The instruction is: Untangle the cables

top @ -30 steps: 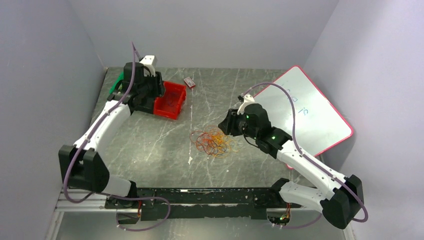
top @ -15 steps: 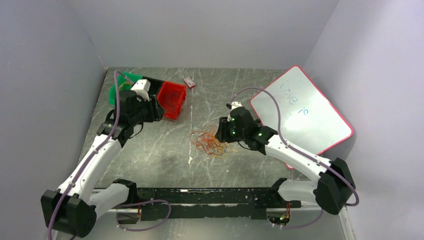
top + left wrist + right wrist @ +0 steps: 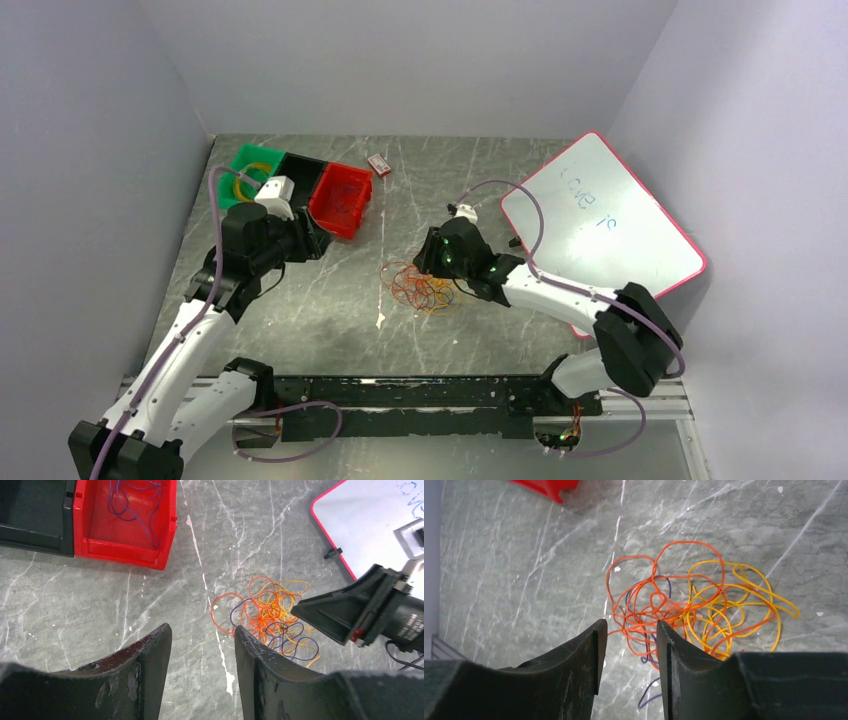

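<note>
- Grey veined stone makes up the table (image 3: 330, 310). The cables (image 3: 425, 285) lie on it in one loose heap near the middle, between the bins on the left and the whiteboard (image 3: 610, 230) on the right.
- Only the overhead view takes in the whole whiteboard and both arms at once.
- The green bin (image 3: 240, 162) shows a yellow loop from overhead. The left wrist view instead shows dark strands in the red bin (image 3: 122, 555).
- The left tool (image 3: 201, 630) hangs near the red bin, well apart from the heap, with its jaws spread and nothing between them.
- The right tool (image 3: 630, 625) hovers just over the heap's edge, jaws parted and pinching nothing I can see.
- The cables look feather-light, limp and a little springy. I'd expect one pulled strand to drag its neighbours along.
- The best hold seems to be the outer orange loop (image 3: 690, 542), which stands clear of the crossings.
- The right wrist view separates orange from yellow, with a dark strand underneath. From overhead it is just a blur.
</note>
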`<state>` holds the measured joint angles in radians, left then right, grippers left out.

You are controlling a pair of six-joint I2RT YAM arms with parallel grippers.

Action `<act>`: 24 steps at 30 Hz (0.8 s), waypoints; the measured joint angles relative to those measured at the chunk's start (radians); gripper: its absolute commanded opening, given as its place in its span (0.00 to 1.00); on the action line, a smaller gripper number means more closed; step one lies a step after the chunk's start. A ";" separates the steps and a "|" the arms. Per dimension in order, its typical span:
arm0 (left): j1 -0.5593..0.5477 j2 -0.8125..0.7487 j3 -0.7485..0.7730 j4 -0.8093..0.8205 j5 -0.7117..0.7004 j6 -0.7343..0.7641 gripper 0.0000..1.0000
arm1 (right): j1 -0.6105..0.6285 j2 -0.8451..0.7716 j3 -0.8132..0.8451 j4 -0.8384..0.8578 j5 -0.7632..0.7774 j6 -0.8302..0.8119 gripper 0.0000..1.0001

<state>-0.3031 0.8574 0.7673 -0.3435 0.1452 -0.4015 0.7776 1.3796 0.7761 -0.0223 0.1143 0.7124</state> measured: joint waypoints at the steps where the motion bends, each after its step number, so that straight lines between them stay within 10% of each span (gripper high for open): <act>1: 0.000 -0.005 -0.001 -0.001 0.000 -0.001 0.54 | 0.000 0.013 0.001 0.011 0.008 0.011 0.45; 14: 0.000 -0.014 -0.013 -0.005 0.011 -0.007 0.53 | 0.001 0.135 0.009 0.080 0.036 0.077 0.36; 24: 0.000 0.001 -0.023 -0.005 0.025 -0.007 0.52 | 0.001 0.158 0.009 0.113 0.047 0.056 0.10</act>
<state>-0.3031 0.8585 0.7448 -0.3481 0.1699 -0.4088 0.7784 1.5379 0.7849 0.0902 0.1616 0.7689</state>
